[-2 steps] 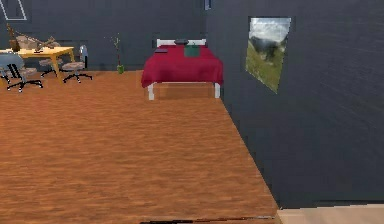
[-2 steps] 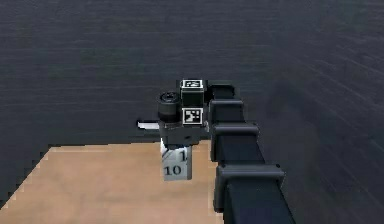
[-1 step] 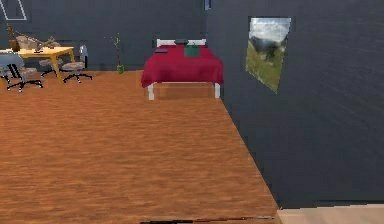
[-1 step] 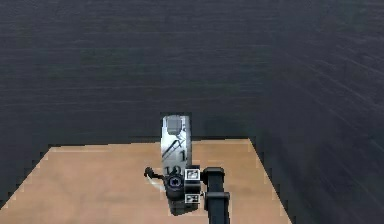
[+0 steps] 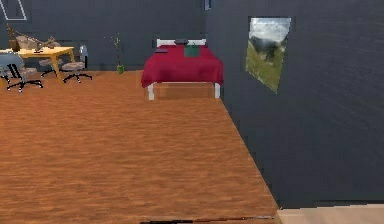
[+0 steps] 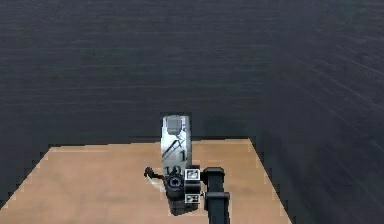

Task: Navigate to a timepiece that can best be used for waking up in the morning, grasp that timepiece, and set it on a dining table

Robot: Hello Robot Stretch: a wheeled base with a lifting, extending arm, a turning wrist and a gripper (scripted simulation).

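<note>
1. The grey thing (image 6: 176, 140), round-topped with pale streaks, hangs at the far end of the jaws in the arm side view. It is clear of the wooden floor (image 6: 90, 185), so the jaws hold it, and it is probably the alarm clock. Whether they are released or clenched cannot be told.
2. It sits directly against the jaws, on their side away from the robot. Its long axis is nearly upright, leaning a little. The dark arm (image 6: 215, 198) rises just beside it, and the dark wall (image 6: 190, 60) stands behind.
3. With the grasp seemingly done, what is left is the carry and the setting down.
4. In the forward view a table (image 5: 45, 52) stands at the far left with chairs (image 5: 75, 68) by it, well apart from the robot. Whether it is a dining table is unclear.
5. A red bed (image 5: 182, 68) stands against the back wall, with a plant (image 5: 119, 55) to its left.
6. A landscape picture (image 5: 268, 50) hangs on the near wall at the right.
</note>
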